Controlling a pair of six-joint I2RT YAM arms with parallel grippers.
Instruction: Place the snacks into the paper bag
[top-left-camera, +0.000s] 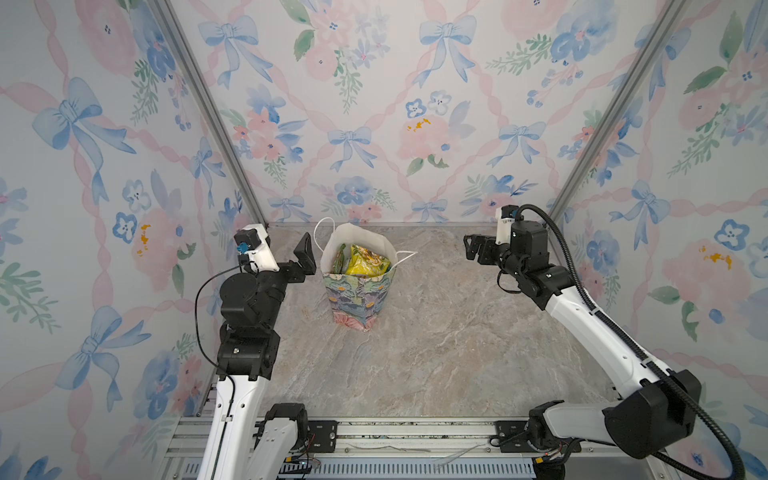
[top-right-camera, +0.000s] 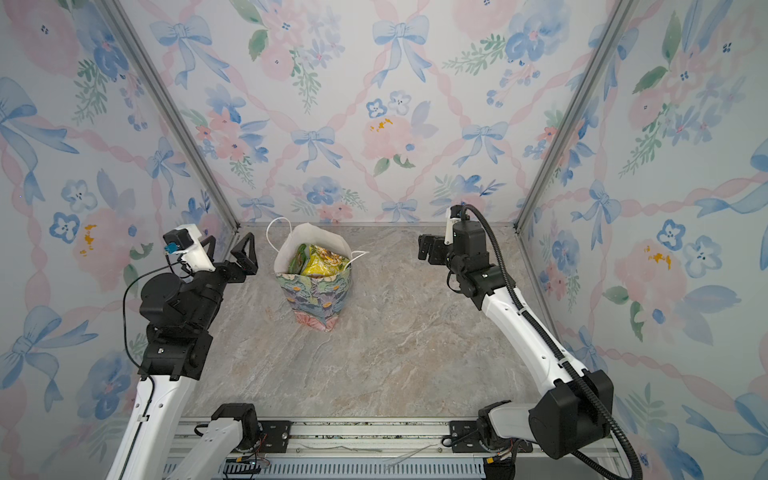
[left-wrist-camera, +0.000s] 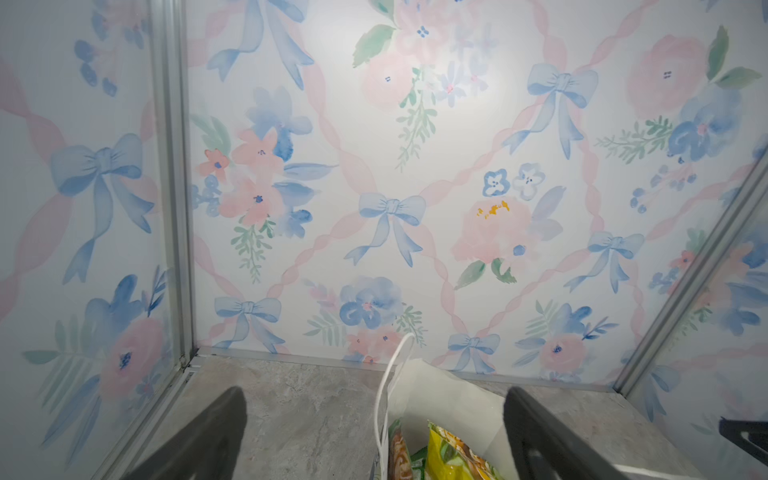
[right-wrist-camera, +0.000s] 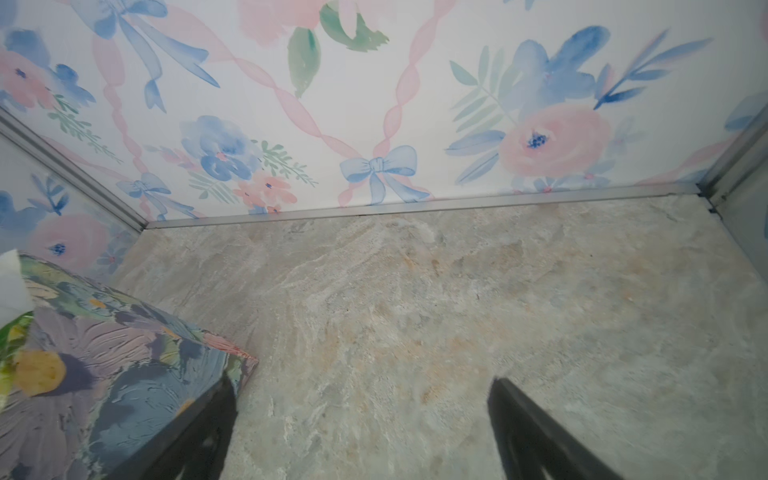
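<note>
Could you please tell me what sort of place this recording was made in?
Probably a staged robot test booth, not a home: floral wallpaper panels held in aluminium corner posts, a marble-look tabletop, and two arms mounted on a rail.

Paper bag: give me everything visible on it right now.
The paper bag stands upright on the marble-look table, mouth open, near the back wall. The outside is a painted flower print in blue, green, purple and pink. The inside is plain white. White cord handles flop outward. It looks like stiff paper, not crushed. A yellow packet and a green packet show inside its mouth. The open left hand hovers beside it without touching.
</note>
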